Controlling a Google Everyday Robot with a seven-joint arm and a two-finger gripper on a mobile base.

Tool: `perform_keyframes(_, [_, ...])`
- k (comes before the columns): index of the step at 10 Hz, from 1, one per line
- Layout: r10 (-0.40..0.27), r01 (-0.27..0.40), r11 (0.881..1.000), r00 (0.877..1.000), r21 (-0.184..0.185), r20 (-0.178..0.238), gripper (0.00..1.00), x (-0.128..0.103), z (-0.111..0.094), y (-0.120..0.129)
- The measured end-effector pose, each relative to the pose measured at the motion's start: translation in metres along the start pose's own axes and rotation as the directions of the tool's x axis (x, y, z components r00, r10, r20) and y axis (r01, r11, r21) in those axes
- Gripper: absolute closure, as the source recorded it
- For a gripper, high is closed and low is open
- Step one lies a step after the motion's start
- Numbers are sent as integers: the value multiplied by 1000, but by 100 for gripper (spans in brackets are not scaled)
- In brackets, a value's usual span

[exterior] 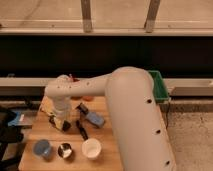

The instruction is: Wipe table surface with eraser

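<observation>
gripping the eraser [61,123], the shut claw [59,120] presses it lengthwise left-to-right, slightly tilted, on the table surface [107,150].

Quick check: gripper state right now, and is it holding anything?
Gripper: shut, low over the left of the table, apparently on the eraser, though the grip itself is hard to see.

The bench [112,155] was light-brown wooden planking, matt. The arm [135,115] wore smooth, faintly glossy white plastic shells down to the gripper [59,122] low over the bench. A small cup [64,150] gleamed like metal; the white cup [91,148] looked matt.
</observation>
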Motion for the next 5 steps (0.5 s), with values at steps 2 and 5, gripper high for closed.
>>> perform_keyframes(2, [-46, 46, 999, 998, -6, 31, 100, -14, 1, 14])
perform_keyframes(5, [-84, 85, 996, 996, -35, 38, 100, -11, 10, 41])
